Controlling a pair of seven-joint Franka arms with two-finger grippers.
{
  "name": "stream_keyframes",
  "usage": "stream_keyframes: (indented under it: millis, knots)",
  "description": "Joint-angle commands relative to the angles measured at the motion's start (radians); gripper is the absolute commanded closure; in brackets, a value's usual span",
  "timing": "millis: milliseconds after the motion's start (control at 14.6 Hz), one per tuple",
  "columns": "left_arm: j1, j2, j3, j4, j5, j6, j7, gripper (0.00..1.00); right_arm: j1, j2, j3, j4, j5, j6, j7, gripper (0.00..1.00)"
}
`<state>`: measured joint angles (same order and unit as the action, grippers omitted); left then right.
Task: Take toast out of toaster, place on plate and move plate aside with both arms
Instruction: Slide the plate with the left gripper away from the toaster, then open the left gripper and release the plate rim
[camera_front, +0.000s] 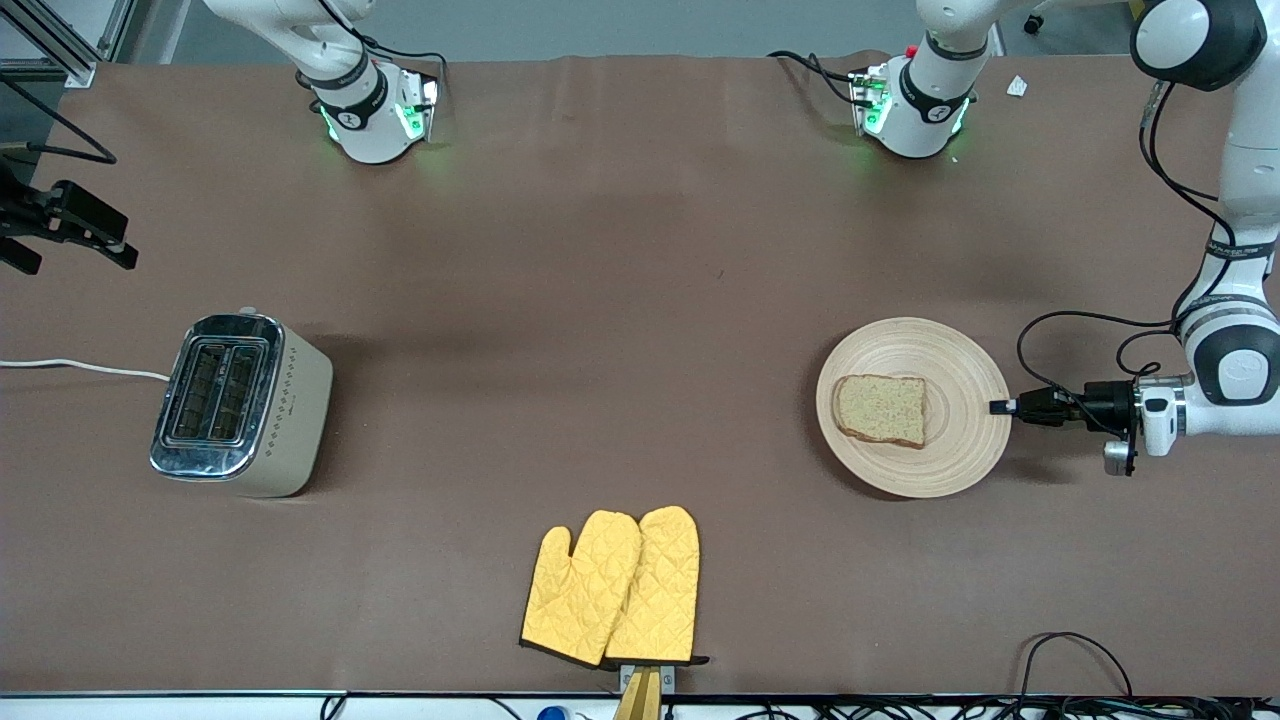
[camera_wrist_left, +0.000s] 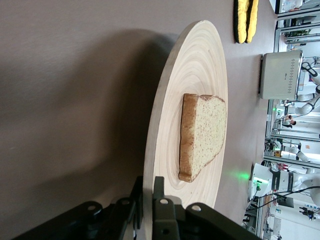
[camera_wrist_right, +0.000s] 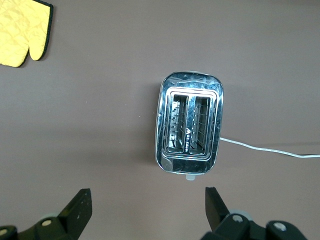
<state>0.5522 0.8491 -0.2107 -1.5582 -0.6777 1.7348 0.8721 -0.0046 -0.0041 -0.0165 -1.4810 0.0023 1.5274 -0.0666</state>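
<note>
The round wooden plate (camera_front: 960, 360) is held just above the table toward the left arm's end, with the slice of brown toast (camera_front: 882, 409) lying flat on it. My left gripper (camera_front: 1000, 407) is shut on the plate's rim at the edge toward the left arm's end. In the left wrist view its fingers (camera_wrist_left: 159, 190) clamp the rim of the plate (camera_wrist_left: 195, 65) from above and below, with the toast (camera_wrist_left: 205, 135) just past them. My right gripper (camera_front: 70, 235) is open and empty, up in the air near the toaster (camera_front: 240, 403); its wrist view (camera_wrist_right: 147, 200) looks down on the toaster (camera_wrist_right: 190, 127).
The silver and cream toaster has two empty slots, and its white cord (camera_front: 80, 368) runs off the table's end. A pair of yellow oven mitts (camera_front: 612, 588) lies near the table's edge closest to the front camera. Cables (camera_front: 1075, 660) lie at the corner near that edge.
</note>
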Motion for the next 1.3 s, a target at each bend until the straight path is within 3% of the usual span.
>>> stream_keyframes:
  millis: [0, 137, 274, 342, 411, 548, 822, 1233]
  knots:
    - [0.018, 0.034, -0.01, 0.038, -0.005, -0.035, 0.016, 0.98, -0.009, 0.003, -0.003, 0.019, -0.018, -0.035, 0.002, 0.0]
    - [0.02, 0.031, -0.01, 0.04, 0.001, -0.035, 0.008, 0.9, -0.008, 0.003, -0.003, 0.018, -0.018, -0.036, 0.001, 0.0]
    - [0.018, 0.03, -0.007, 0.069, 0.05, -0.035, 0.007, 0.57, 0.0, 0.001, -0.002, 0.018, -0.028, -0.068, 0.002, 0.0]
    - [0.018, 0.028, -0.007, 0.072, 0.096, -0.035, 0.002, 0.2, 0.001, 0.001, 0.001, 0.018, -0.056, -0.088, 0.002, 0.0]
    - [0.02, 0.024, -0.009, 0.075, 0.113, -0.035, 0.002, 0.0, 0.002, 0.001, 0.003, 0.018, -0.073, -0.087, 0.001, 0.0]
    - [0.018, 0.008, -0.007, 0.102, 0.141, -0.035, -0.008, 0.0, 0.0, 0.001, 0.003, 0.018, -0.071, -0.089, 0.002, 0.0]
    - [0.002, -0.071, -0.025, 0.167, 0.314, -0.06, -0.149, 0.0, -0.003, 0.001, 0.001, 0.018, -0.067, -0.09, 0.011, 0.0]
    - [-0.191, -0.263, -0.045, 0.253, 0.585, -0.067, -0.324, 0.0, 0.0, 0.001, 0.001, 0.015, -0.067, -0.093, 0.016, 0.0]
